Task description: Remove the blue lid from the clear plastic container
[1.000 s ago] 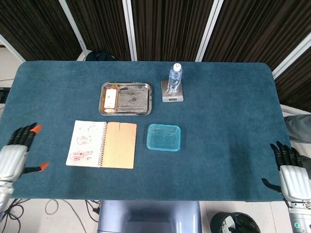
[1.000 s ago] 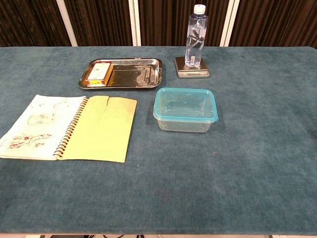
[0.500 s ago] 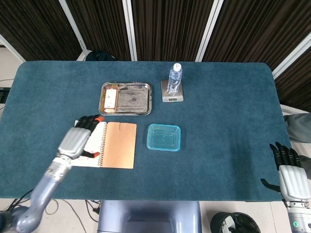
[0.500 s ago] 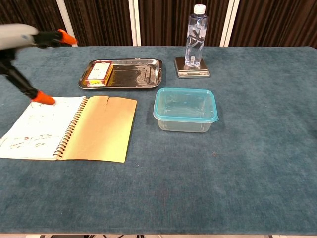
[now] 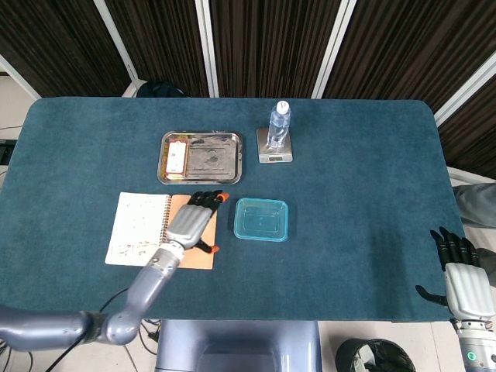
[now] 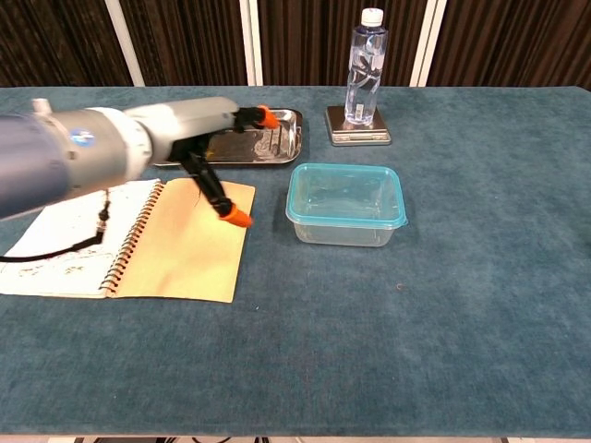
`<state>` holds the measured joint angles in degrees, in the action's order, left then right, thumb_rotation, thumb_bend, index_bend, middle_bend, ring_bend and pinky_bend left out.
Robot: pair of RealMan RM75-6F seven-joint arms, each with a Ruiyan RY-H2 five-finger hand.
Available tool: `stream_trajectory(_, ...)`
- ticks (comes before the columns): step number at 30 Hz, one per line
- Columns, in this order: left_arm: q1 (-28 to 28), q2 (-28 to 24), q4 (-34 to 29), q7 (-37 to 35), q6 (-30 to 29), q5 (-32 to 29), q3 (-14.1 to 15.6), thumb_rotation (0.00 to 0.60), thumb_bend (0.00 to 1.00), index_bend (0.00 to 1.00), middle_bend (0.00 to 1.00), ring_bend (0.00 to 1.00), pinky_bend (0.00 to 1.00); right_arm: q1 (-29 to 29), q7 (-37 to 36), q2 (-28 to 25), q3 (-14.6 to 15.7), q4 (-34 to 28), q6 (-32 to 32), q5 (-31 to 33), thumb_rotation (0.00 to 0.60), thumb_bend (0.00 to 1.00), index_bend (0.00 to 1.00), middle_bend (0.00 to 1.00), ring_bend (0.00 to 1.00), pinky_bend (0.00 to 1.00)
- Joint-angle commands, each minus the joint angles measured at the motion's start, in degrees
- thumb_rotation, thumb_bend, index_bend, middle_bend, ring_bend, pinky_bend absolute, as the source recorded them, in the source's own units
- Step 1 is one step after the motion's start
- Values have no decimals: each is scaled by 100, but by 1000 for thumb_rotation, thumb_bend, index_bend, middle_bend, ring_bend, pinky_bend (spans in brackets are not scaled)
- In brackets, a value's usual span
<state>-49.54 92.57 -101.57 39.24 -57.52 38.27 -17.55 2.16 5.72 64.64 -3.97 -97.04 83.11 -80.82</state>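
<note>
The clear plastic container (image 5: 261,220) (image 6: 347,205) stands at mid-table with its blue lid (image 5: 261,209) (image 6: 346,193) on top. My left hand (image 5: 192,223) (image 6: 217,152) hovers over the notebook just left of the container, fingers spread, orange tips showing, holding nothing. A gap remains between it and the lid. My right hand (image 5: 463,279) hangs off the table's near right corner, fingers apart and empty; the chest view does not show it.
An open spiral notebook (image 5: 147,232) (image 6: 157,245) lies left of the container. Behind it sits a metal tray (image 5: 217,151) (image 6: 268,138) holding a small box (image 5: 177,158). A water bottle (image 5: 278,125) (image 6: 365,66) stands on a small scale (image 5: 275,154) at the back.
My left arm has swept in from the table's left edge, rightward across the notebook, to just beside the container. The right hand has stayed put.
</note>
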Motion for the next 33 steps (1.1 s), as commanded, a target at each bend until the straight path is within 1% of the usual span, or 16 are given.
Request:
stream_trajectory(1,-304,314,281,216,-98,-281,-95,600,0,0,0,0,0,1,2,-2,-5,-4,-6,18,600,181,0,0,0,0)
stream_trajectory(7,-679,740,741,359,-139,-613,-186,600,0,0,0,0,0,13,34,7,-8,-14,-43,67,600,181,0,0,0,0)
stream_trajectory(13,-911,1001,1097,374,-133,-864,-286,600,0,0,0,0,0,28,28,16,-14,-12,-82,104,600,181,0,0,0,0)
stream_trajectory(24,-1391,1487,1810,436,105,-1344,-409,600,0,0,0,0,0,43,27,15,-31,-16,-125,182,600,180,0,0,0,0)
stream_trajectory(33,-1744,1867,2464,394,363,-1514,-524,600,0,0,0,0,9,49,17,11,-36,-35,-145,218,600,181,0,0,0,0)
